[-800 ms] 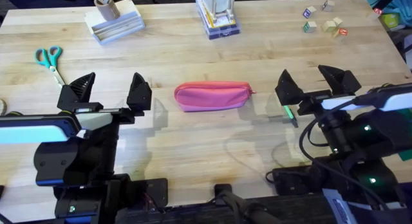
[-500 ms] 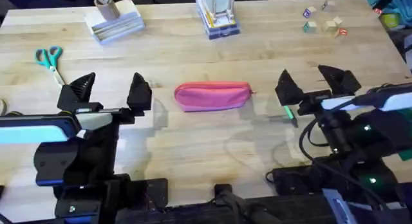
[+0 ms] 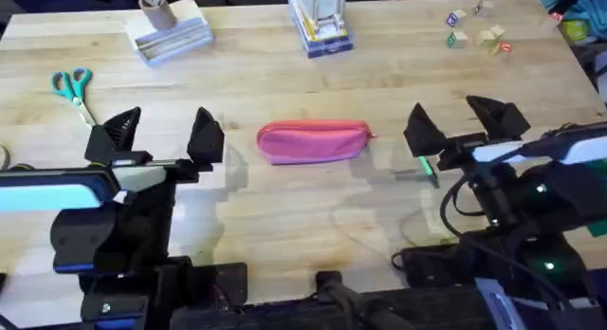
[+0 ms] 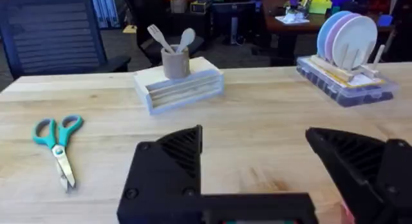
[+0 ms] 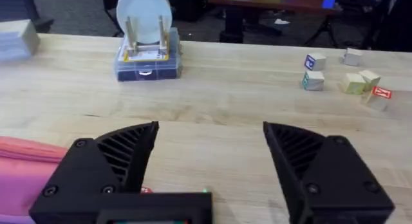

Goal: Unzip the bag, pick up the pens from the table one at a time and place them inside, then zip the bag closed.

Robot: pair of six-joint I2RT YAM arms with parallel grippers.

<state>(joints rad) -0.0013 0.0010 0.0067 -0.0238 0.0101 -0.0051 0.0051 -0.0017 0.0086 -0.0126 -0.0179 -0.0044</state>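
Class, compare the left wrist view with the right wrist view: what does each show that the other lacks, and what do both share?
Left wrist alone: teal scissors and a holder with utensils. Right wrist alone: small blocks. Both share the wooden table, the pink bag (only a sliver in the left), the rack with plates, and an open gripper: left gripper, right gripper.

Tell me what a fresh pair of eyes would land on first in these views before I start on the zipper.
The bright pink bag lies mid-table, flat and zipped shut, between the two arms. The open left claw sits to its left and the open right claw to its right, neither touching it. Partly under the right claw, the green pen lies on the table.
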